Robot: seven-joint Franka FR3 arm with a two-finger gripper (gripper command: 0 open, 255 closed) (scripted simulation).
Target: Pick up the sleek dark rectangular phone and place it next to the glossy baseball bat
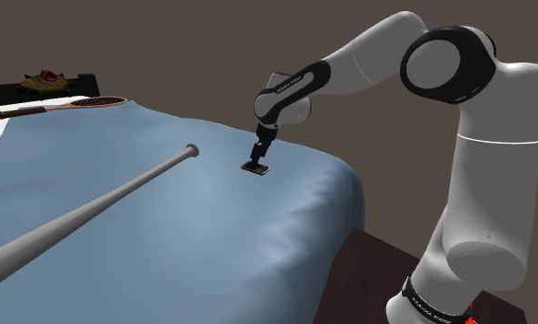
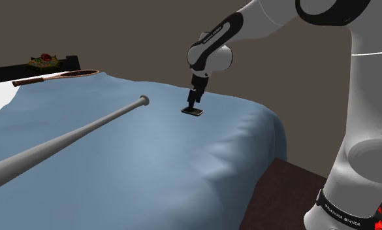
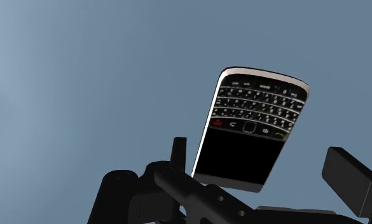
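Blue bedcover bears the dark phone, flat, near the grey bat at its knob end, not touching. My gripper stands directly over it, fingers spread wide, clasping nothing.

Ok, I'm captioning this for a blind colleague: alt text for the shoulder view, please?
The black gripper of a white arm hovers just above a small dark phone on a blue bed cover. A long grey baseball bat lies apart, toward the view's left.

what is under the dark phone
The phone lies flat on the blue cover, which shows around it. Whatever is beneath that cover, and the patch directly under the phone, is hidden.
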